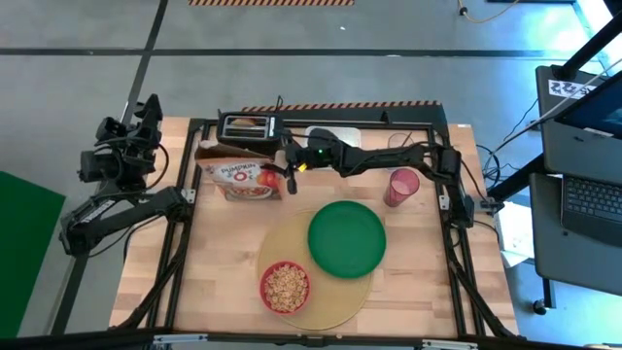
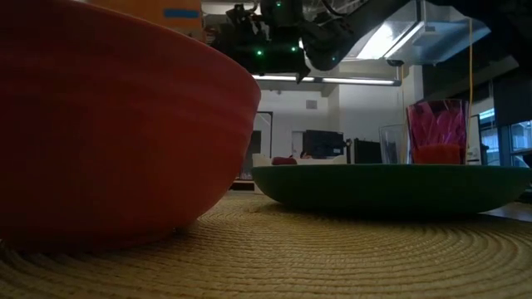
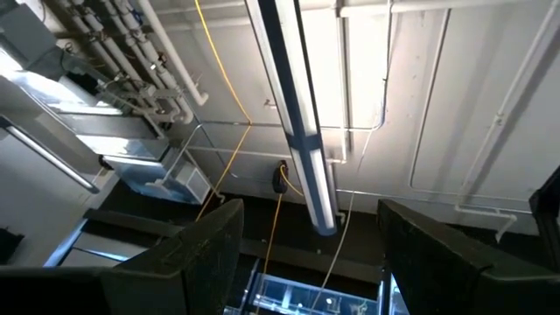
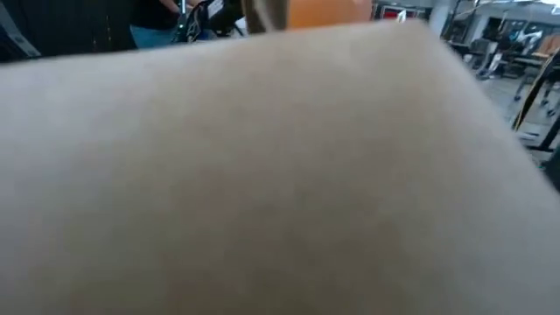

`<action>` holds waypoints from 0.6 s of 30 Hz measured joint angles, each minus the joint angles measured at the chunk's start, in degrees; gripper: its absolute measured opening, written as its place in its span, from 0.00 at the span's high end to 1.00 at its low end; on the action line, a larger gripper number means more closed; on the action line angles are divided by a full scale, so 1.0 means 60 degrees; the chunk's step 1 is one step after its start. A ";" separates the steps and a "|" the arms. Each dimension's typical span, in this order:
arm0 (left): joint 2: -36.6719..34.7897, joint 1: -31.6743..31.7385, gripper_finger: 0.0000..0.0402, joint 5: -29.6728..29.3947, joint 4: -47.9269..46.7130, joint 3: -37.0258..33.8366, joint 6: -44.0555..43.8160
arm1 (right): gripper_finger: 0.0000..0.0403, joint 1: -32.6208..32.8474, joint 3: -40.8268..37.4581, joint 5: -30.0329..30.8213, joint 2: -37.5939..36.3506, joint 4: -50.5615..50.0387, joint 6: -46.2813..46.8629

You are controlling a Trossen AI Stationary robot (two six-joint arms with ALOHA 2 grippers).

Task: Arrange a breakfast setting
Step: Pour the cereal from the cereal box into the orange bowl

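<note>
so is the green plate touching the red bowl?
Apart. The high view shows a strip of tan mat between the green plate and the red bowl; the low view shows the same gap on the mat.

A broad, pale beige surface (image 4: 280, 175), blurred and featureless, sits close against the lens and covers nearly everything. It belongs to the cereal box. Beyond its far edge, an orange shape (image 4: 328, 12) peeks out, flanked by dark equipment (image 4: 87, 26) on one side and a dim room with metal frames (image 4: 516, 61) on the other.
</note>
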 joint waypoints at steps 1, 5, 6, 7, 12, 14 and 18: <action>0.0000 0.0000 0.36 0.0000 0.0008 0.0000 -0.0004 | 0.82 0.0048 0.0000 0.0000 -0.0007 -0.0096 0.0000; 0.0000 0.0000 0.36 0.0036 0.0145 0.0000 -0.0004 | 0.74 0.0063 0.0000 0.0000 -0.0018 -0.0336 0.0004; 0.0000 0.0000 0.36 0.0037 0.0162 0.0000 -0.0005 | 0.72 0.0072 0.0000 -0.0006 -0.0018 -0.0328 0.0006; 0.0000 0.0000 0.36 0.0036 0.0161 0.0000 -0.0030 | 0.69 0.0074 -0.0002 -0.0055 -0.0016 -0.0298 0.0018; 0.0000 0.0000 0.36 0.0037 0.0162 -0.0004 -0.0103 | 0.51 0.0049 -0.0020 -0.0461 0.0011 0.0138 0.0496; 0.0000 0.0000 0.36 0.0040 0.0165 -0.0004 -0.0106 | 0.42 0.0048 -0.0022 -0.0667 0.0015 0.0399 0.0821; 0.0000 0.0000 0.36 0.0035 0.0164 -0.0004 -0.0106 | 0.27 0.0049 -0.0022 -0.0986 -0.0041 0.0602 0.1019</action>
